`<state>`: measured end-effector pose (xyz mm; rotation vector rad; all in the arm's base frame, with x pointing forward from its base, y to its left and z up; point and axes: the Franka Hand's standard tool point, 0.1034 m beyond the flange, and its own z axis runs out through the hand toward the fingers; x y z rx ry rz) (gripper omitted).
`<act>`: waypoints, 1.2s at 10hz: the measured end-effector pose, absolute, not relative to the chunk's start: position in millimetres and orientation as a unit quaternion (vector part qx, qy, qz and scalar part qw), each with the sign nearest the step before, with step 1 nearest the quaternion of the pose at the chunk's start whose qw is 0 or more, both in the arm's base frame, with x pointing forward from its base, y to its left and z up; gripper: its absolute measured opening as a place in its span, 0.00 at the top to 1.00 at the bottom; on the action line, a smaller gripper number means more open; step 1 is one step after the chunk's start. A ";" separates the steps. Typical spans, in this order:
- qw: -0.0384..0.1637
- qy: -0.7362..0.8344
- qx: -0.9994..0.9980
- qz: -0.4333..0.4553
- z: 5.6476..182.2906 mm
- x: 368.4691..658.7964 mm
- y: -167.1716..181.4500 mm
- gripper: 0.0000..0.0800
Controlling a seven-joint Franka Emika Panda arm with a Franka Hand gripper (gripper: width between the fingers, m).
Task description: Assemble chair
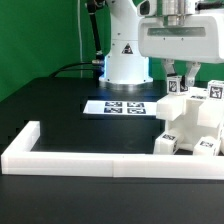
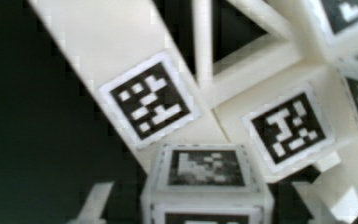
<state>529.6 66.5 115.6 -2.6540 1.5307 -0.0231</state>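
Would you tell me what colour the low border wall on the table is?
Plain white; the border wall shows best in the exterior view, against the black table.

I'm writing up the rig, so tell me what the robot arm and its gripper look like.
The arm is glossy white with rounded joints, and its base bears a small dark triangular mark. Black cables trail behind it. The gripper has a boxy white body with short fingers at its underside; their colour is hard to tell.

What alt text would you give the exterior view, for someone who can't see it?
A white robot arm's gripper reaches down, shut, onto a cluster of white tagged chair parts at the exterior view's right, on a black table edged by a low white wall. A marker board lies behind.
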 end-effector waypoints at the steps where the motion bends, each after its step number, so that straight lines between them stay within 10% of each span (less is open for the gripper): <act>1: 0.040 0.522 -0.852 -0.006 115.5 529.6 66.6 0.64; 10: 0.046 0.696 -0.717 0.008 115.1 528.9 70.5 0.64; 12: 0.046 0.674 -0.737 0.006 115.1 528.9 70.7 0.36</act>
